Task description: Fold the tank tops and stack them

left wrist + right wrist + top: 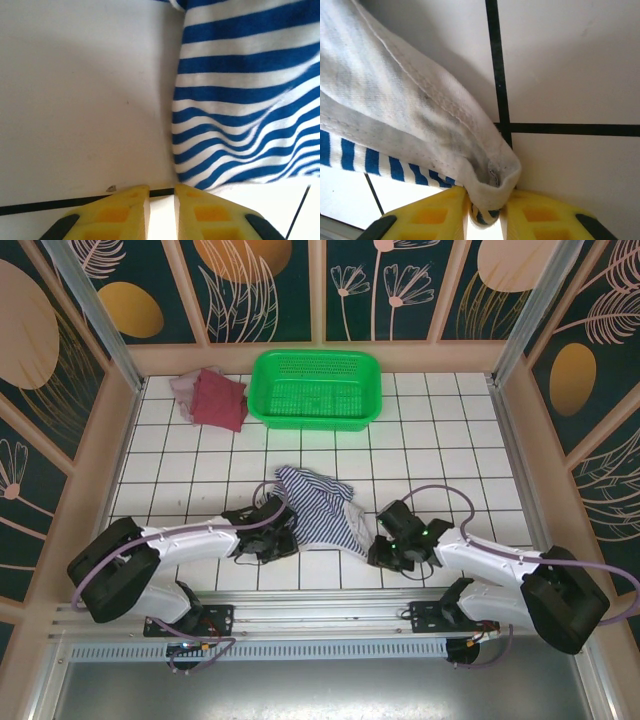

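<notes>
White tiles with dark grout cover the table (440, 440), and walls printed with leaves and flowers close it in on three sides. At the far edge we see a green basket (315, 424), and just to its left the maroon tank top (222, 402) lies over the pink tank top (184, 386), the two touching in a small heap. Well apart from them, the striped tank top (320, 508) lies crumpled near the front of the table, between the two arms. The right gripper (485, 200) is pressed onto a fold of its white hem, the cloth bunched between the yellow fingers and rising away from them. The left gripper (162, 192) sits at the opposite edge of the same top; its fingers (125, 212) stand close with a thin slit between them, the striped edge just past the tips, and no cloth is caught there
</notes>
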You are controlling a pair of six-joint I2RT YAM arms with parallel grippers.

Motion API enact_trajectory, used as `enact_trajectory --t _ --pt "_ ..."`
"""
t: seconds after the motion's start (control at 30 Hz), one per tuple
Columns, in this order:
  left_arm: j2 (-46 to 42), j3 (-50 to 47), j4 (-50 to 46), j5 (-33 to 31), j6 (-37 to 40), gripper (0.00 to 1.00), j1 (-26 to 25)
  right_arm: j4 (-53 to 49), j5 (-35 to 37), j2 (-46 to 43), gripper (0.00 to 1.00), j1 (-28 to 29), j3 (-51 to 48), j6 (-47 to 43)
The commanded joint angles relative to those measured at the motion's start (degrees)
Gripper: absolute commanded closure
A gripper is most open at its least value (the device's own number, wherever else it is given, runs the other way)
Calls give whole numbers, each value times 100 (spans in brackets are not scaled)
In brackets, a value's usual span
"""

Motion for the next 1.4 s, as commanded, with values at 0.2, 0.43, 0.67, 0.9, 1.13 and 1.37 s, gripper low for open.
enact_trajectory --t 0.2,0.43,0.67,0.9,1.13,1.37 --pt "434 730 869 -106 123 69 -38 1556 -436 -39 82 -399 240 -241" --pt "598 616 754 100 206 58 -51 1711 -701 -25 100 -643 54 -212" --pt "1012 926 637 173 503 88 -48 1477 -844 -291 100 -941 218 -372" --pt "573 1273 -305 -195 845 100 -4 1294 -880 -529 100 -1213 482 -637" --pt "-192 2795 -1967 -1052 1196 100 5 1262 -794 -1038 100 -1487 1312 -969" --pt "-432 5181 -3431 -2080 2019 100 10 1722 -806 -1202 100 -1638 2696 -1445"
